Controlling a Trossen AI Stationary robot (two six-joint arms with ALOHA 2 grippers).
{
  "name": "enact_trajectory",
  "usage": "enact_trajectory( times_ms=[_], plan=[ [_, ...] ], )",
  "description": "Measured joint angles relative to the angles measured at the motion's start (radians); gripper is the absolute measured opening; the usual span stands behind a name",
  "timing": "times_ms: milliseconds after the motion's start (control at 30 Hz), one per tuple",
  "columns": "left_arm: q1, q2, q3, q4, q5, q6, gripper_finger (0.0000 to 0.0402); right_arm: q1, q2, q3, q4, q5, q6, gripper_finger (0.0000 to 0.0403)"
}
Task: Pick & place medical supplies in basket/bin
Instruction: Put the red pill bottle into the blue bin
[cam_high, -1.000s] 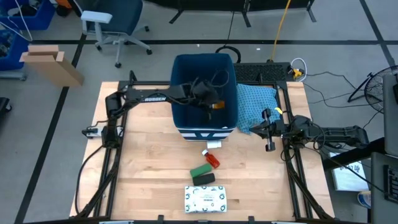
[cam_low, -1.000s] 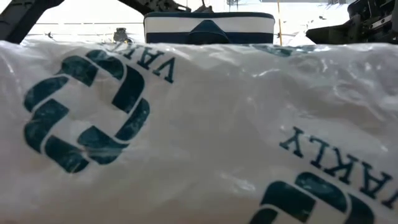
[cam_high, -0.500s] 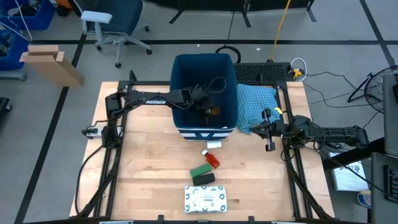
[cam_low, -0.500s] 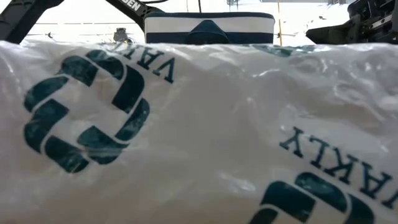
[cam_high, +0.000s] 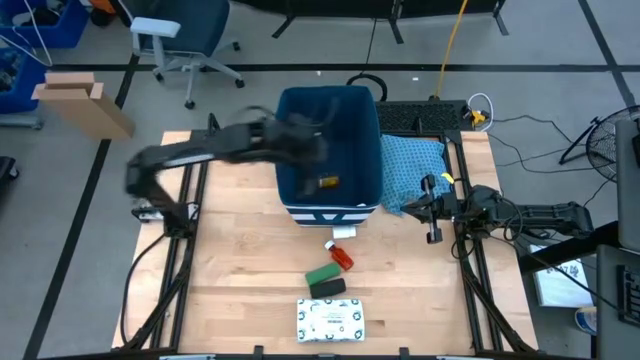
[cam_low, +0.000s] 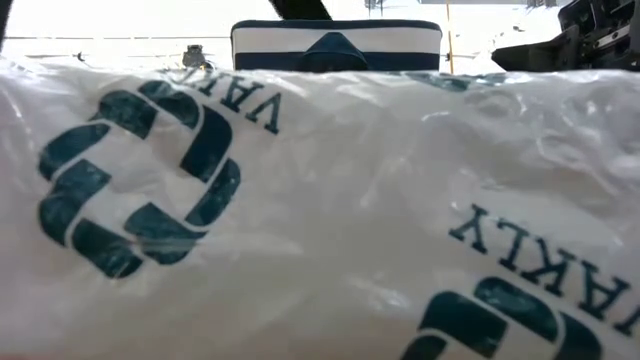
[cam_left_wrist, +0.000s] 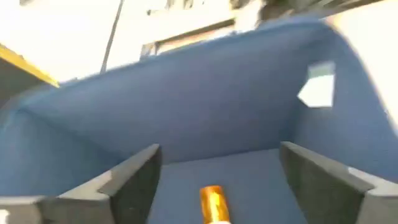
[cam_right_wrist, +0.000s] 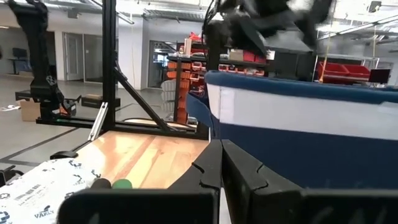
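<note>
The orange bottle (cam_high: 327, 182) lies on its side on the floor of the dark blue bin (cam_high: 365, 110). The left wrist view shows the bottle (cam_left_wrist: 213, 202) below and between my left gripper's (cam_left_wrist: 217, 155) open fingers, clear of both. My left gripper (cam_high: 305, 142) is a blur over the left half of the bin's inside. In front of the bin lie the red item (cam_high: 342, 258), the dark green box (cam_high: 321, 275) and the white packet (cam_high: 330, 320), flat on the table. My right gripper (cam_high: 432, 212) waits, shut, right of the bin.
A light blue patterned cloth (cam_high: 415, 165) lies between the bin and my right arm. In the low view the white packet (cam_low: 300, 220) fills nearly everything, with the bin's striped front (cam_low: 335, 45) behind it. Bare wood lies left of the supplies.
My left arm has swung back from the bin's middle toward the table's left, and it blurs as it moves. The orange bottle, which was at the gripper inside the bin, now lies alone on the bin floor. My right arm has kept still.
</note>
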Motion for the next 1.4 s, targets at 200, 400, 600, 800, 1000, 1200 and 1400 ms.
enact_trajectory(
  times_ms=[200,400,600,800,1000,1200,1400],
  plan=[
    [-0.109,-0.326,-0.209,-0.054,-0.043,-0.116,0.0115,0.000,0.006,0.000,0.029,0.001,-0.004,0.0000],
    [-0.229,-0.640,-0.731,0.367,-0.085,-0.233,0.0016,0.000,0.006,0.000,0.033,0.001,-0.047,0.0000],
    [-0.291,-0.785,-1.221,0.925,-0.187,-0.262,0.0005,0.000,0.012,0.000,0.018,0.000,-0.048,0.0000],
    [-0.322,-0.794,-1.588,1.421,-0.308,-0.317,0.0002,0.000,0.013,0.000,0.016,0.000,0.002,0.0000],
    [-0.321,-0.788,-1.717,1.587,-0.389,-0.360,0.0002,0.001,0.031,0.000,0.030,-0.002,-0.014,0.0000],
    [-0.321,-0.788,-1.712,1.569,-0.419,-0.380,0.0011,0.113,0.132,0.090,-0.008,0.009,-0.009,0.0000],
    [-0.320,-0.788,-1.712,1.569,-0.443,-0.398,0.0011,0.409,0.424,0.235,0.040,0.380,-0.085,0.0000]
  ],
)
